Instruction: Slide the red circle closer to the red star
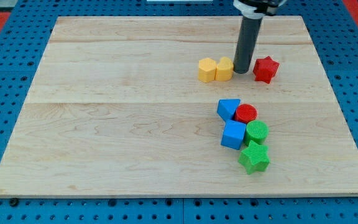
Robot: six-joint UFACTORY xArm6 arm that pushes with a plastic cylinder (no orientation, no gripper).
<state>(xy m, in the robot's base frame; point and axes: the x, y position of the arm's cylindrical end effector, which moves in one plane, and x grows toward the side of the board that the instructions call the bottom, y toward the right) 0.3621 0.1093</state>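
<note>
So the key thing here: my tip point(242, 70) sits up in the upper right of the frame, wedged between the right yellow block point(224, 68) and the red star point(266, 69), basically touching the yellow one and just beside the star. The red circle point(246, 113) is almost straight below it, toward the view's bottom, so to shove it upward at the star I'd guess the tip has to loop around and get underneath first. That's awkward, since the circle is packed into a cluster: blue triangle point(229, 109) touching it on the left, green circle point(257, 131) right below, blue cube point(233, 134) lower left, green star point(253, 157) at the bottom. A left yellow block point(207, 70) sits on the bench point(117, 124) too. No claw on this rig, just the rod, so nothing is grasped.
</note>
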